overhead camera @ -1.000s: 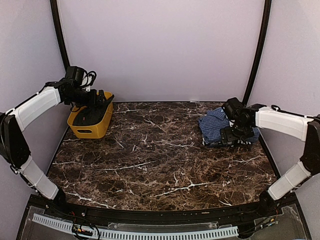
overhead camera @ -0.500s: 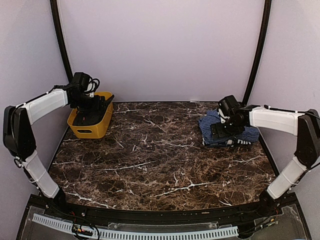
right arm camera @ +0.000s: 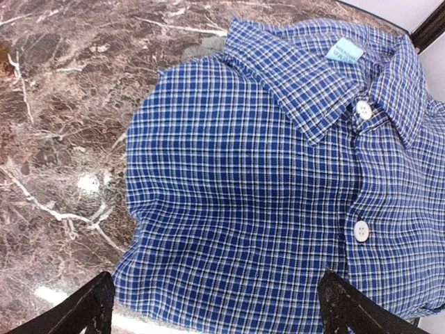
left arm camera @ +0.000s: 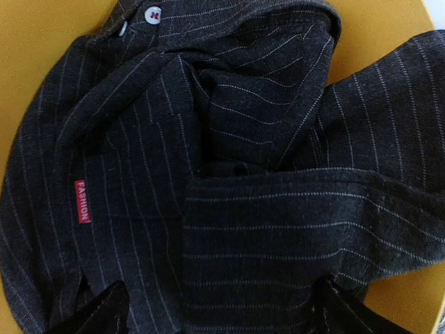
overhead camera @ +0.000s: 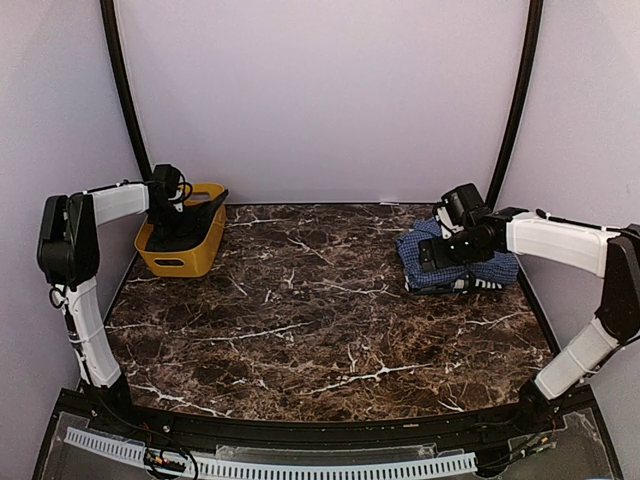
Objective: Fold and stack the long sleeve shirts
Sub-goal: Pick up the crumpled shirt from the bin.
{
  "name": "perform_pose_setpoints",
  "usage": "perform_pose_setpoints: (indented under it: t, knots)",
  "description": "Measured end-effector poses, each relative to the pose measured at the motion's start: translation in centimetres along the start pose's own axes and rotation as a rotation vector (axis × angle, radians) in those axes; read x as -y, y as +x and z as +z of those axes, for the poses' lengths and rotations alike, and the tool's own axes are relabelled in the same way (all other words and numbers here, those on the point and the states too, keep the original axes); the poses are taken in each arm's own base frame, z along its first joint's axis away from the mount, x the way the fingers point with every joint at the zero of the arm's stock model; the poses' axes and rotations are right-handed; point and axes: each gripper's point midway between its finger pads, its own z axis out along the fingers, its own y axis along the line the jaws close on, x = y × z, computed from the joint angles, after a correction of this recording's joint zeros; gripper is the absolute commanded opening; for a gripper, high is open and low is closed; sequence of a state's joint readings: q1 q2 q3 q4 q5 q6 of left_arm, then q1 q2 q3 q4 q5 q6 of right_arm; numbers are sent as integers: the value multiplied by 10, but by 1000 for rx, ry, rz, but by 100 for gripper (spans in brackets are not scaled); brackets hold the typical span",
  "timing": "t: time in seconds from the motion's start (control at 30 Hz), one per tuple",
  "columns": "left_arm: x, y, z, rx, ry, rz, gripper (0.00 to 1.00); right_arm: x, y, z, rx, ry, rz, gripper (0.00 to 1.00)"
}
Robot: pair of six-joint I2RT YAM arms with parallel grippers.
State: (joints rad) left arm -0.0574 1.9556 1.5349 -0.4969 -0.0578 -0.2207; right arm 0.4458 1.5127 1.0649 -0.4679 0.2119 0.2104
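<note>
My left end effector (left arm camera: pixel 222 316) hangs over the basket (overhead camera: pixel 186 263) at the far left corner of the bench (overhead camera: pixel 320 330), jaws spread wide, both tips showing at the bottom edge of the wrist view. Below them the black shirt (left arm camera: pixel 229 174) lies crumpled inside the basket, pinstripes running every which way. A red tag (left arm camera: pixel 83 202) shows on one panel and a pale button (left arm camera: pixel 153 12) near the top.

Across the bench, at the far right, my right end effector (right arm camera: pixel 222 309) is just as wide above the blue shirt (right arm camera: pixel 278 188). That one lies on other folded cloth as a neat folded bundle, collar (right arm camera: pixel 313 83) uppermost and white buttons (right arm camera: pixel 362 108) done up. Whether either set of tips touches cloth, I cannot tell.

Both garments look light, limp and thin. Neither will hold a shape when lifted, and a shallow pinch may catch a single layer and let the rest slide. The black shirt is the unfinished job, by my reading. It has to come out of the basket before any folding.

I would take hold at the thick ridge of bunched cloth in the middle, or better at the stiffer collar band by the button. A doubled seam there gives the pads something to bite. Sleeves may snag on the basket rim as the shirt rises, so a high, slow lift looks wise. The blue bundle is best pressed or gripped through all layers at an edge, lest the fold come undone.
</note>
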Motion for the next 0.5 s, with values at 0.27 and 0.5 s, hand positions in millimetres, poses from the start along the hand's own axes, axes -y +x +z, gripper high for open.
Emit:
perform_pose_setpoints:
  t: [0.27,0.5]
  knots:
    - [1,0,41,-45,-7,1,7,-5,-20,-34,95,-62,18,99]
    - [8,-39,-17,95,75,-34,0,-5,-21,-48,117,-83,22,99]
